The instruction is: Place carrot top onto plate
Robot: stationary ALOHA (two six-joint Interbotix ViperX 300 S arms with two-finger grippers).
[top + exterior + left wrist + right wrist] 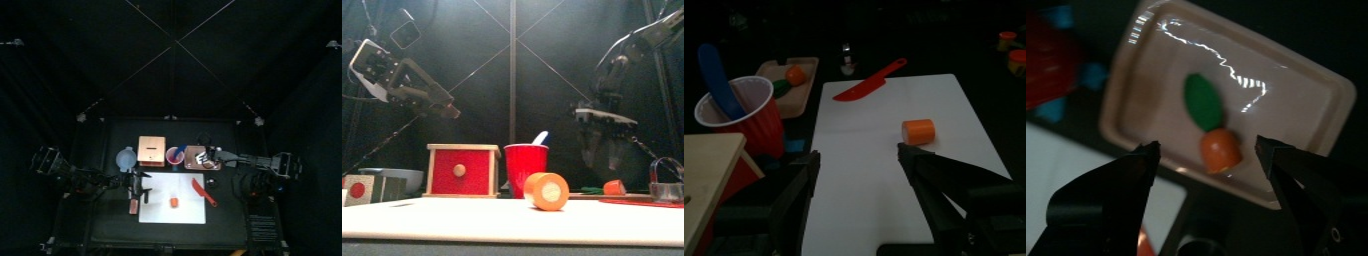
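The carrot top point(1201, 100), a dark-green leaf with a short orange stub at its end, lies flat on the pinkish-tan plate point(1287, 95). My right gripper point(1213, 170) hangs directly above it, open, with nothing between the jaws. In the front view the right gripper point(607, 158) points down at the table's right, over the orange stub point(613, 187). The plate point(201, 157) sits at the table's back right. My left gripper point(858, 165) is open and empty, raised at the left point(438, 103) over the white mat point(885, 190).
The orange carrot body point(919, 129) and a red knife point(869, 82) lie on the mat. A red cup point(527, 168) holding a blue spoon point(714, 70), a red-fronted wooden box point(462, 170) and a light-blue bowl point(127, 158) stand along the back.
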